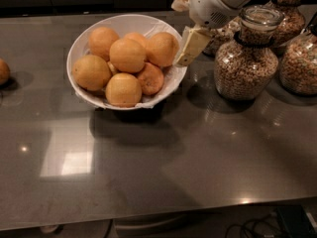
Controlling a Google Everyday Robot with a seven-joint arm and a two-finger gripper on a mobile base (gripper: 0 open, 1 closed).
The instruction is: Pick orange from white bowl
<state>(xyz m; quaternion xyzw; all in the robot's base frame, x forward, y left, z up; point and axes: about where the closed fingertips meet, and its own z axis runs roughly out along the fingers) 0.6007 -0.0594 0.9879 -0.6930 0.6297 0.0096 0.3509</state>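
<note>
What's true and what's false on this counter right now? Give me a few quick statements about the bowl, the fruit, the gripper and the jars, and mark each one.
1. The white bowl holds several oranges. True.
2. The gripper has an orange lifted clear above the bowl. False: it hangs at the bowl's rim on the view's right side, beside the pile, and every orange of the pile lies in the bowl.
3. Glass jars filled with grain-like contents stand on the table to the view's right of the bowl. True.
4. The lone fruit at the view's left edge sits inside the bowl. False: it lies on the table, well apart from the bowl.
</note>
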